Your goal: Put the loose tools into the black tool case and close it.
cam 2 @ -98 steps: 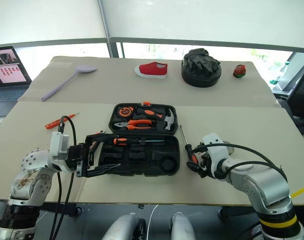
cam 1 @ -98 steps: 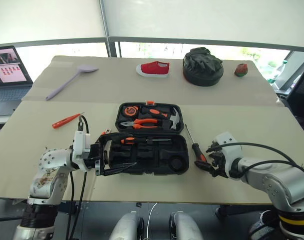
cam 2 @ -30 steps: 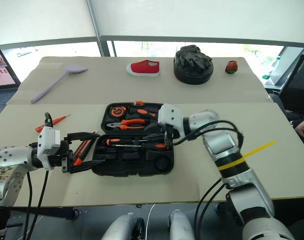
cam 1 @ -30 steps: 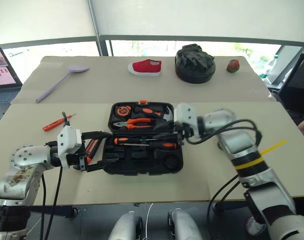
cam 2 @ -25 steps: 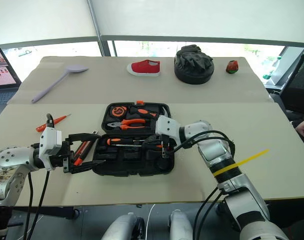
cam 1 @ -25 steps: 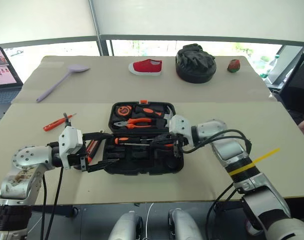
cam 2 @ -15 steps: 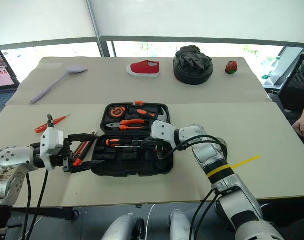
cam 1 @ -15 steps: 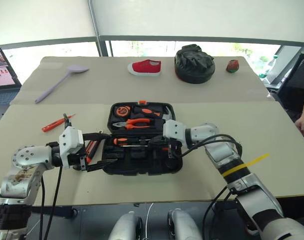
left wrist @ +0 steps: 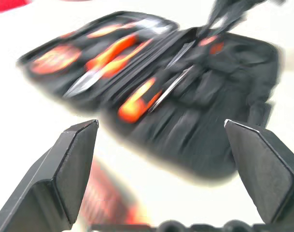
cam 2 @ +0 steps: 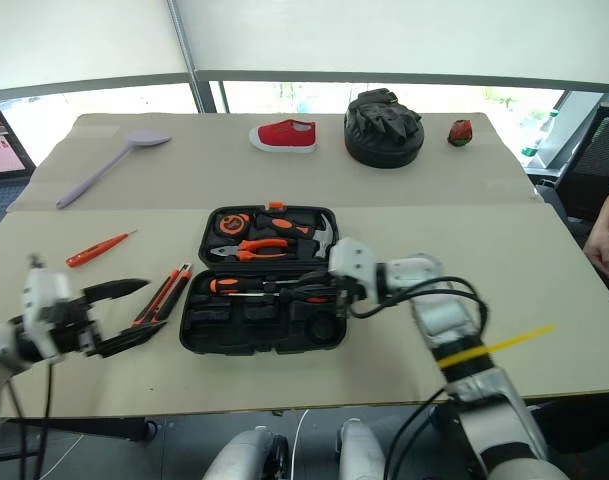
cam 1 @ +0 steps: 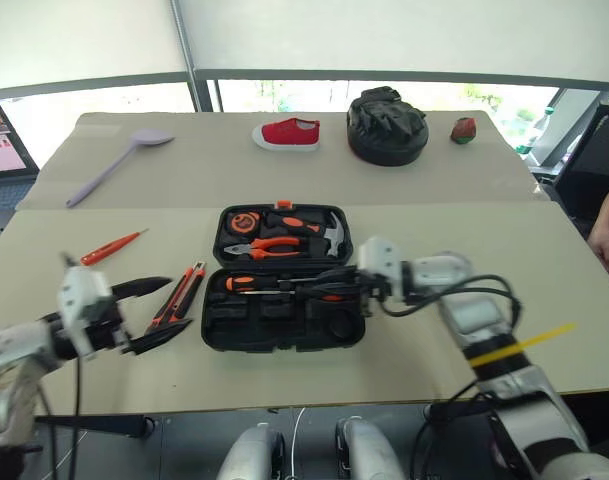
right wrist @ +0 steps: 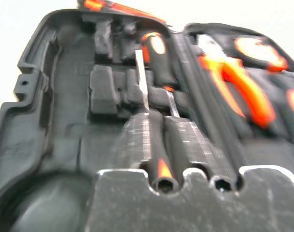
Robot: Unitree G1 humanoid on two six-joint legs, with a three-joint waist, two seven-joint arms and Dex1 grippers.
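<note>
Nearest, by the desk's [cam 1: 404, 365] front edge toward its left corner: left gripper [cam 1: 177, 302], spread wide and empty, aimed across at the utility knife [cam 1: 191, 280] just beside the case's left side. Probably drawing back after letting it go, since the knife lies loose on the desk.

Next, mid-desk near the front edge: black tool case [cam 1: 216, 338], open flat. In its near half, one black-and-orange screwdriver [cam 1: 246, 283] seated in a slot. Right gripper [cam 1: 327, 291] low over that same row, at the handle end of a second screwdriver [right wrist: 141, 79]. Cannot tell whether clamped on it or already letting go. Likely the seating step, going by how the shaft lies along the groove.

Further back, in the far half: pliers [cam 1: 272, 246], hammer [cam 1: 334, 236] and tape measure [cam 1: 245, 220], all in their beds.

Left of the case, well apart, toward the desk's left edge: orange-red screwdriver [cam 1: 112, 247], not yet collected.

Along the far edge: lilac spoon [cam 1: 119, 168], red shoe [cam 1: 286, 134], round black bag [cam 1: 387, 125].

From the right wrist: the two shafts side by side in their grooves, a detail too fine from the head. From the left wrist: the wide spread, framing the case. From the head alone: the stray screwdriver and the far-edge clutter.
</note>
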